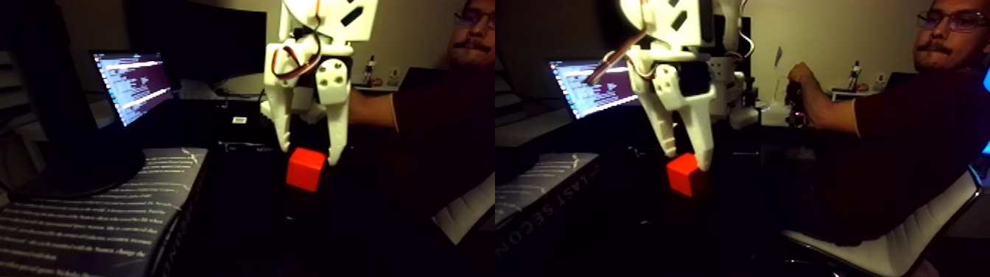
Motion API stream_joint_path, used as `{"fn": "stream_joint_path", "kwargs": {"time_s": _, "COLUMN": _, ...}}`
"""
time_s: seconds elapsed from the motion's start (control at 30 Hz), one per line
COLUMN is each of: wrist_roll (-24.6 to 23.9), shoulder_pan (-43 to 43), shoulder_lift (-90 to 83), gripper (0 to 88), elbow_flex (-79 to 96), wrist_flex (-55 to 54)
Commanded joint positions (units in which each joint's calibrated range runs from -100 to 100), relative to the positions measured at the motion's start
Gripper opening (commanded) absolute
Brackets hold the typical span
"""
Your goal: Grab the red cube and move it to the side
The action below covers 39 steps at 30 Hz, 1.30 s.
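Person seated right, laptop far left. White gripper mid-frame, fingers spread apart, tips straddling red cube on dark table. Imo drop slightly lower, center cube, then squeeze before lifting sideways.

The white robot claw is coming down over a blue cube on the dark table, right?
Not quite: the cube is red, not blue. The fixed view shows the white gripper open, its fingers reaching down on either side of the red cube on the dark table.
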Motion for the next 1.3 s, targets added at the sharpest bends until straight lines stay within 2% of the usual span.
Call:
{"fn": "stream_joint_path", "kwargs": {"time_s": 0.0, "wrist_roll": -0.19, "shoulder_pan": -0.50, "shoulder_lift": 0.15, "gripper": 22.8, "elbow_flex": -1.07, "wrist_flex": -0.19}}
{"fn": "stream_joint_path", "kwargs": {"time_s": 0.33, "wrist_roll": -0.19, "shoulder_pan": -1.42, "shoulder_lift": 0.24, "gripper": 24.1, "elbow_flex": -0.98, "wrist_flex": 0.15}}
{"fn": "stream_joint_path", "kwargs": {"time_s": 0.53, "wrist_roll": 0.13, "shoulder_pan": -1.92, "shoulder_lift": 0.49, "gripper": 31.3, "elbow_flex": -0.07, "wrist_flex": -0.28}}
{"fn": "stream_joint_path", "kwargs": {"time_s": 0.8, "wrist_roll": -0.03, "shoulder_pan": -1.34, "shoulder_lift": 4.61, "gripper": 31.3, "elbow_flex": -0.07, "wrist_flex": -3.99}}
{"fn": "stream_joint_path", "kwargs": {"time_s": 1.27, "wrist_roll": -0.14, "shoulder_pan": -1.00, "shoulder_lift": 6.96, "gripper": 31.3, "elbow_flex": -0.16, "wrist_flex": -4.33}}
